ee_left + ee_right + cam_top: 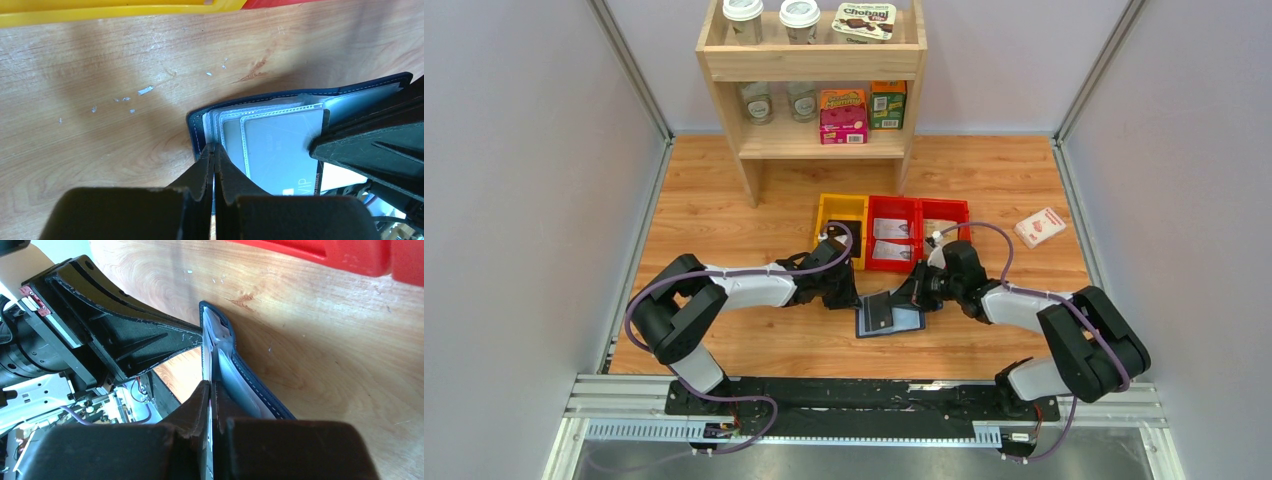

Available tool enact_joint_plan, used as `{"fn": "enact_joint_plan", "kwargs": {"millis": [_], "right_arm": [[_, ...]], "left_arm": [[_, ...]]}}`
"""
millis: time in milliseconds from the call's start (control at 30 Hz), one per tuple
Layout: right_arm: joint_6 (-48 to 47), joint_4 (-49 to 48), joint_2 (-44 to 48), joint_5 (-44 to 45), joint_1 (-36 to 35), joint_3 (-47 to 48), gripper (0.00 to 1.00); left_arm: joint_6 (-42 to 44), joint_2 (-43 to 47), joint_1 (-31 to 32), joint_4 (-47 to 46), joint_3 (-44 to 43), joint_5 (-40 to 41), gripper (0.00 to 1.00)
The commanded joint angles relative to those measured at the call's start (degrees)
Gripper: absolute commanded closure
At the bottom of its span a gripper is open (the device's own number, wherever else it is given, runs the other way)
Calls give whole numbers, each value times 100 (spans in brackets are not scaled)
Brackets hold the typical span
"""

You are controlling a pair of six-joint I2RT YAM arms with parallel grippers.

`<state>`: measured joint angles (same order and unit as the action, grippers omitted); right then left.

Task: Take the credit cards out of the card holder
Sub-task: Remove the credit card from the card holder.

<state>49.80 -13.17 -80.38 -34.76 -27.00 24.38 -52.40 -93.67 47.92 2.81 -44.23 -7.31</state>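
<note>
The navy card holder (904,322) lies open on the wooden table between my two grippers. Its pale clear sleeves (235,135) are fanned out. My left gripper (214,148) is shut on the holder's left edge, where the sleeves meet the cover. A dark credit card (879,311) sits tilted on the holder; in the left wrist view it shows as a card marked VIP (280,155). My right gripper (209,386) is shut on this card's thin edge, seen edge-on, with the holder's cover (260,390) just to the right of the jaws.
A yellow bin (841,222) and two red bins (894,238) stand just behind the grippers. Further right lies a white-and-red box (1040,227). At the back stands a wooden shelf (814,135) with cups and boxes. Grey walls close in both sides.
</note>
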Motion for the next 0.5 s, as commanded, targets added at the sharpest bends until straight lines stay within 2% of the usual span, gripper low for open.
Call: {"fn": "enact_joint_plan", "kwargs": {"millis": [0, 233, 467], "right_arm": [[135, -669, -57, -575, 90, -100, 94], [205, -836, -74, -655, 125, -118, 90], [249, -898, -197, -637, 134, -118, 97]], "left_arm": [[46, -125, 7, 18, 116, 54, 100], [63, -134, 7, 35, 99, 37, 100], [63, -134, -2, 44, 81, 37, 100]]}}
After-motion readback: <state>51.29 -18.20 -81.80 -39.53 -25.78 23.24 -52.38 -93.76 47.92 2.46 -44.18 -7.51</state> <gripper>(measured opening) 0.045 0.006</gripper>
